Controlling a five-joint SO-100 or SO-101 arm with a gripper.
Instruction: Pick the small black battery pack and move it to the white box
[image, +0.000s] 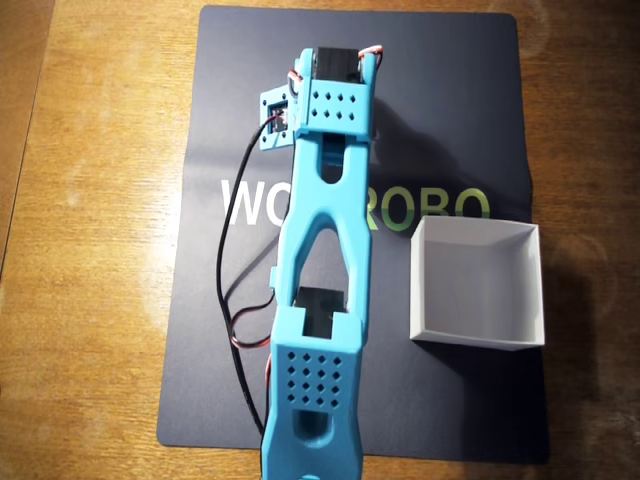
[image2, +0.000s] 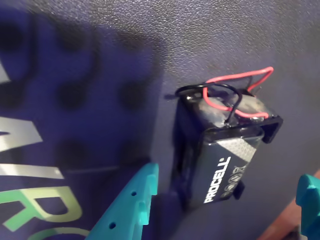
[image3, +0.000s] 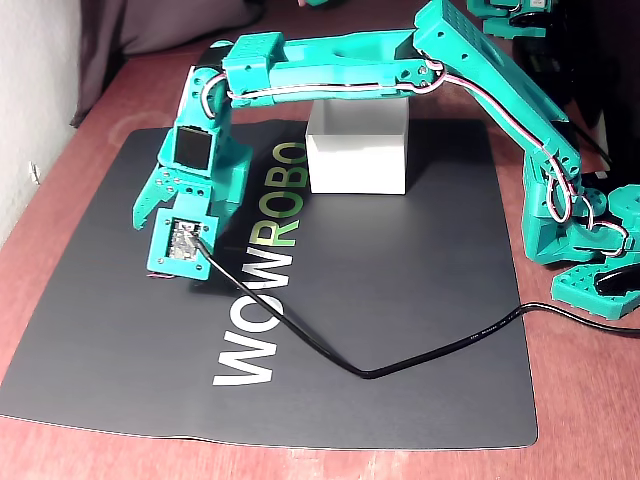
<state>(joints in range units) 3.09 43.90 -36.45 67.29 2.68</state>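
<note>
Near, wrist view: our gripper (image2: 227, 210), two teal plastic fingers, one low left of centre, one at the right edge. They stand wide apart w/ the small black battery pack (image2: 225, 155) lying between them on the mat; neither finger touches it, so nothing is held. We judge the gap is set to straddle the pack before closing.

Item, pack: black rectangular block, glossy, white PROCELL lettering, sitting in a black clip-type holder. Thin red and black wires loop off its far end; they look springy and could snag a finger.

Item, mat (image3: 400, 330): dark, finely pebbled, matte, printed WOWROBO in white and green. Gives contrast and grip, we'd guess.

Mid, fixed view: arm (image3: 330, 70) folded forward, wrist pitched down over the mat's left part. Pack itself hidden by the arm in overhead and fixed views.

Far, overhead view: the white box (image: 478, 283), thin card, square, open top, high walls, empty, well apart from the gripper, on the mat's right side.

Table (image: 90, 250): wood grain.
</note>
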